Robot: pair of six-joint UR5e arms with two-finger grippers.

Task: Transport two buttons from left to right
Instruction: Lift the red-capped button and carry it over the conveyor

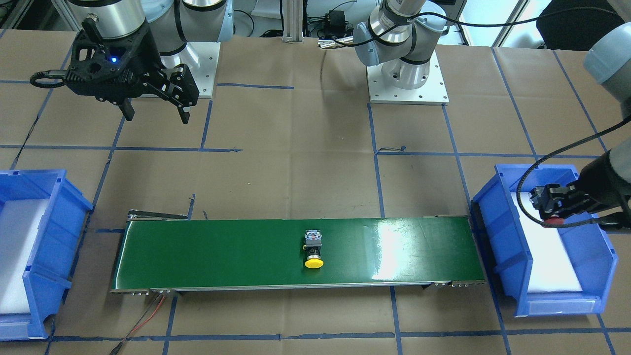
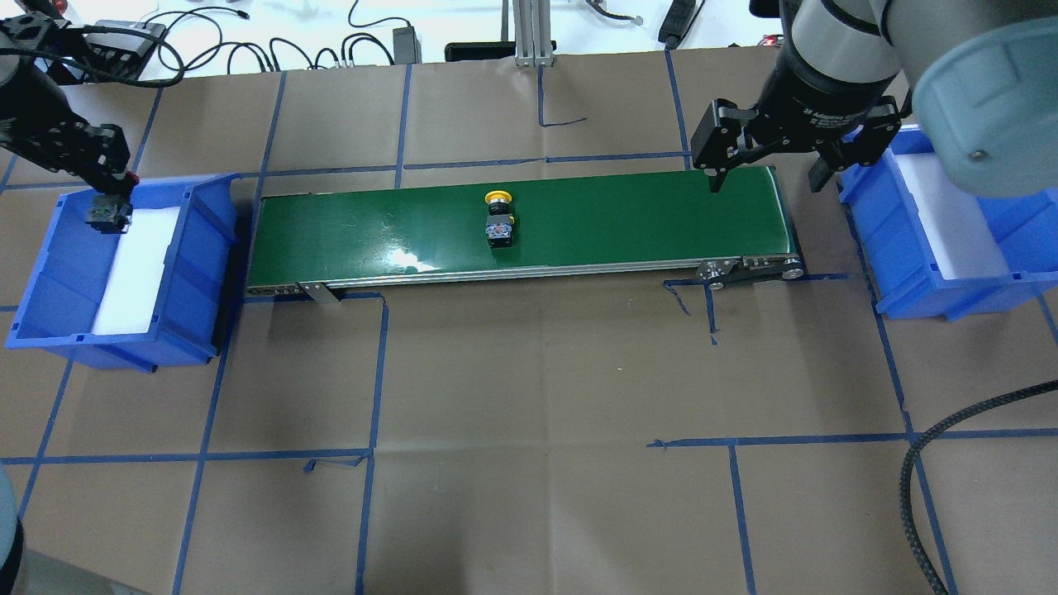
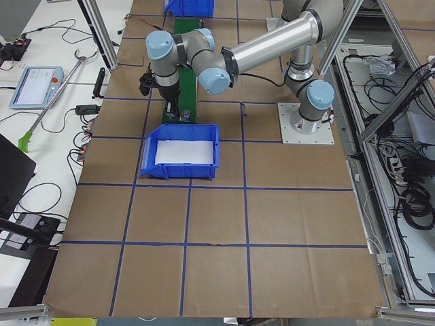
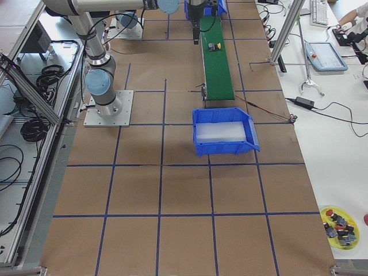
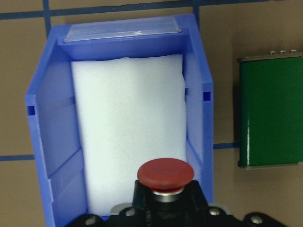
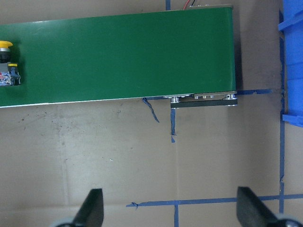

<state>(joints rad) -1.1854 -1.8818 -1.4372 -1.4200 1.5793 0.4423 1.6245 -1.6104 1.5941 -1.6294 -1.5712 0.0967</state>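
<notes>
Your green conveyor belt (image 2: 628, 219) runs between the left bin (image 2: 51, 273) and the right bin (image 2: 880, 240), both blue and foam-lined. Over the left bin the left gripper (image 1: 542, 204) clamps the red button (image 5: 165, 176), its cap plain in the front and left wrist views. The right gripper (image 2: 767, 183) hangs spread wide near the belt's right end. The yellow button (image 2: 498, 221) lies mid-belt, long axis across the belt, cap away from the robot.

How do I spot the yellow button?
Find the long green belt between the blue bins. Near its middle lies a small dark block, the yellow button. Its cap is yellow; the other button, in the left gripper, has a red cap.
</notes>
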